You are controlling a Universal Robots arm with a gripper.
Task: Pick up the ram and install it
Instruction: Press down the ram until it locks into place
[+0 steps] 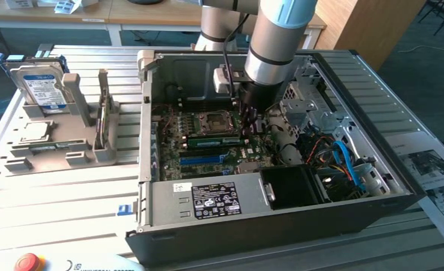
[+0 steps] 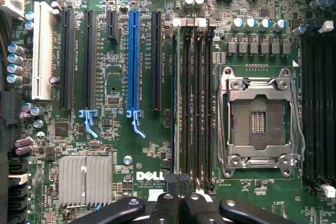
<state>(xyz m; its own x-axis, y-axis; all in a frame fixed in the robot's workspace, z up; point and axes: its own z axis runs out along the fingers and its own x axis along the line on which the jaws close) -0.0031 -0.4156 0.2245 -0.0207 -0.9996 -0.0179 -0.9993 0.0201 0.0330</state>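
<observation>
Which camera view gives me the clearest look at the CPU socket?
The wrist view: the CPU socket is seen straight on, unobstructed, with its metal frame and centre plain. The exterior view shows it at a slant, deep in the case beside the arm.

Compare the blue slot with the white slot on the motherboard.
The blue slot is narrow; the white slot is broader. The blue slot ends in a blue latch; the white slot shows none. Both are long, empty and run parallel.

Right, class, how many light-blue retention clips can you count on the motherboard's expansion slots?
2. One blue clip sits at the end of a black slot; the other at the end of the blue slot. More may be hidden.
</observation>
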